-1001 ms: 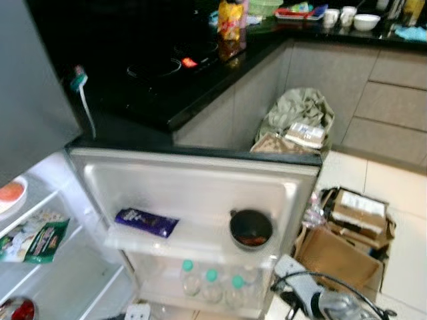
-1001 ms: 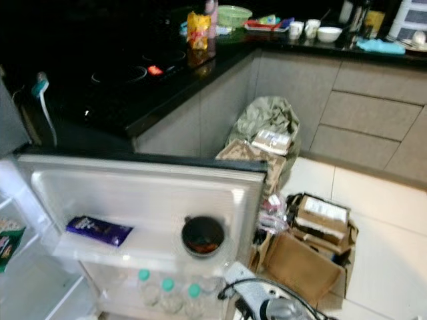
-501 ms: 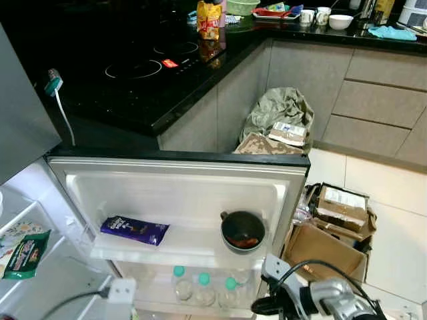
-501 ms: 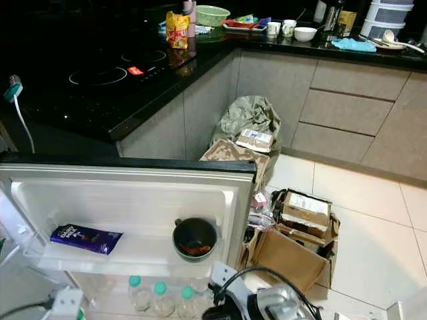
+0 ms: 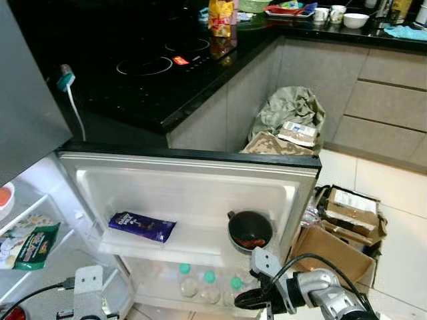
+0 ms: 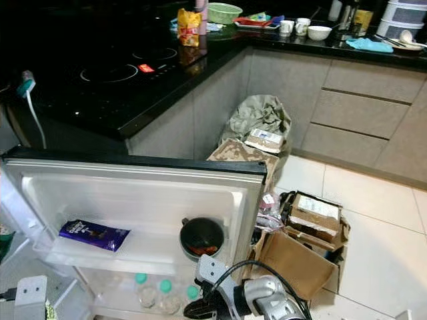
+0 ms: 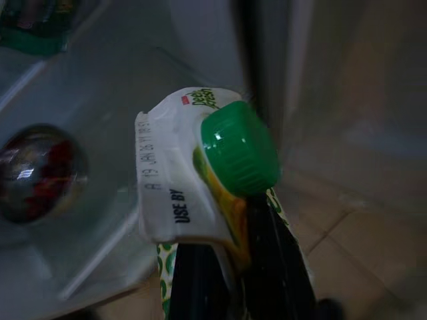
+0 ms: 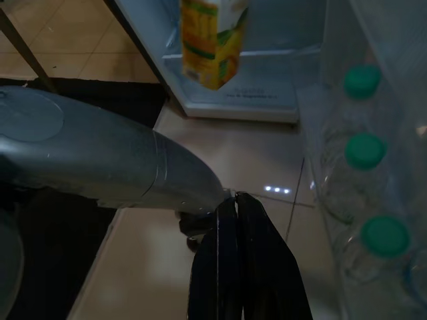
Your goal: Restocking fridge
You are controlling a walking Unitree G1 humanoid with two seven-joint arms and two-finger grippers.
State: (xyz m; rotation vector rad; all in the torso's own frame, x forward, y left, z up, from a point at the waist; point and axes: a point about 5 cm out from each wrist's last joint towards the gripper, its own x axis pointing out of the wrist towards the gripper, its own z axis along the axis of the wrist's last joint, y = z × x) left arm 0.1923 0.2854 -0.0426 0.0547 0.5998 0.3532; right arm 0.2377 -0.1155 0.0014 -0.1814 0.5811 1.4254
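The fridge door [image 5: 187, 180] stands open. Its upper shelf carries a purple chocolate packet [image 5: 141, 225] and a dark bowl [image 5: 249, 231]; several green-capped bottles [image 5: 208, 280] stand on the shelf below. My left gripper [image 7: 230, 260] is shut on a juice carton [image 7: 180, 173] with a green cap [image 7: 240, 157], low in front of the fridge's inner shelves. My right gripper [image 5: 243, 303] is shut with nothing in it, low beside the bottles [image 8: 365, 150]. The carton [image 8: 212, 40] also hangs ahead in the right wrist view.
Inside the fridge lie a green packet [image 5: 33, 243] and a round red item [image 7: 40, 167]. Open cardboard boxes [image 5: 340, 233] and a stuffed bag [image 5: 290, 117] crowd the floor right of the door. A black counter with a hob [image 5: 153, 67] runs behind.
The camera has shifted a little. My right arm has reached further left, toward the door's bottle shelf. My left wrist now sits further left at the bottom of the eye views.
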